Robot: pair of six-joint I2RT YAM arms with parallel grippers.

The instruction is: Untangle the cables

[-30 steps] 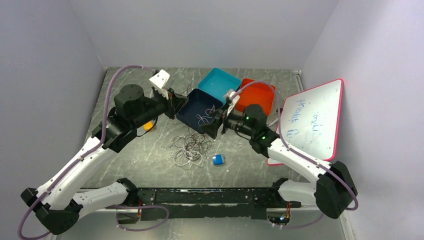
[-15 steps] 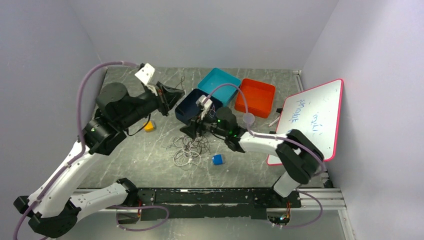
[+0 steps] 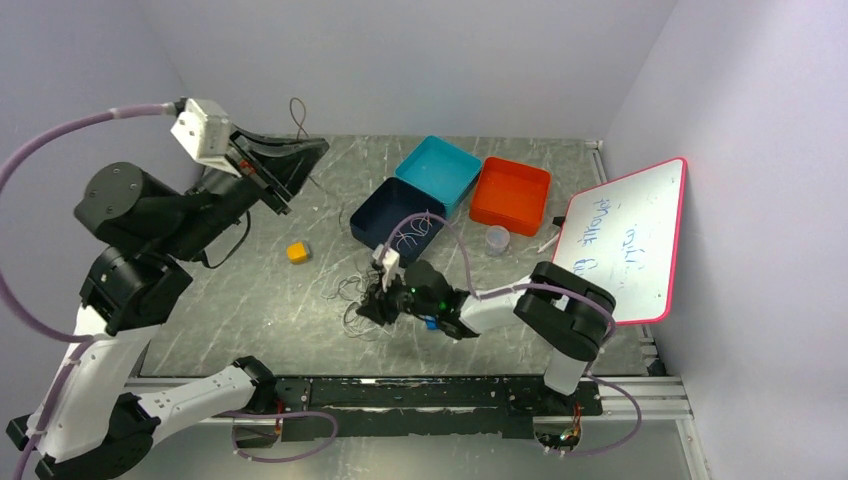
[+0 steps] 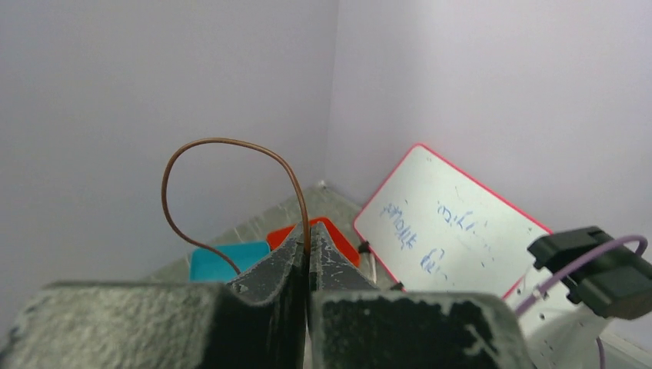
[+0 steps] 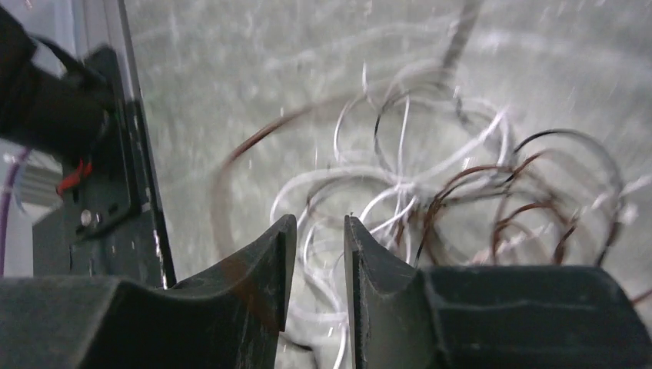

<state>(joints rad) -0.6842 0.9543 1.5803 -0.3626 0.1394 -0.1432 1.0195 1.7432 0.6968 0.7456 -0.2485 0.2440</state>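
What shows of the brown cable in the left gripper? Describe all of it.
The brown cable is a thin, stiff-looking wire, smooth and evenly dark brown. The left gripper is shut on it, pinching it between the fingertips. From the pinch it rises, arcs over in one open loop and drops back behind the gripper. It is held high in the air and trails down toward the table. Its ends are hidden.

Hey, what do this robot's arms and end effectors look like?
The left arm and right arm pair white links with black round joints; a purple hose loops along each. A small white block sits at each wrist. The left end effector and right end effector are black, with two scuffed wedge-shaped fingers. A green light glows on the right arm.
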